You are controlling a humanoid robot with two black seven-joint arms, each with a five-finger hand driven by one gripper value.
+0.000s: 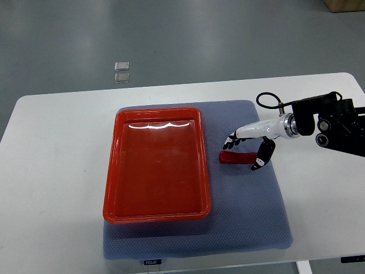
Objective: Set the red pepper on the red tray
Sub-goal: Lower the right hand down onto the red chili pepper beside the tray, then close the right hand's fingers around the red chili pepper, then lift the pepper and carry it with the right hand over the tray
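The red pepper (235, 158) lies flat on the blue mat (245, 217), just right of the red tray (111, 188). The tray is shallow and holds nothing. My right hand (243, 154) reaches in from the right and hovers over the pepper. Its fingers (231, 141) are spread just behind the pepper and its thumb (258, 161) sits at the pepper's right end. The hand does not visibly clamp the pepper. The left arm is out of view.
The mat and tray rest on a white table (51, 171). My right forearm with a looped black cable (268, 100) crosses the table's right side. Two small clear squares (121, 71) lie on the grey floor beyond the table.
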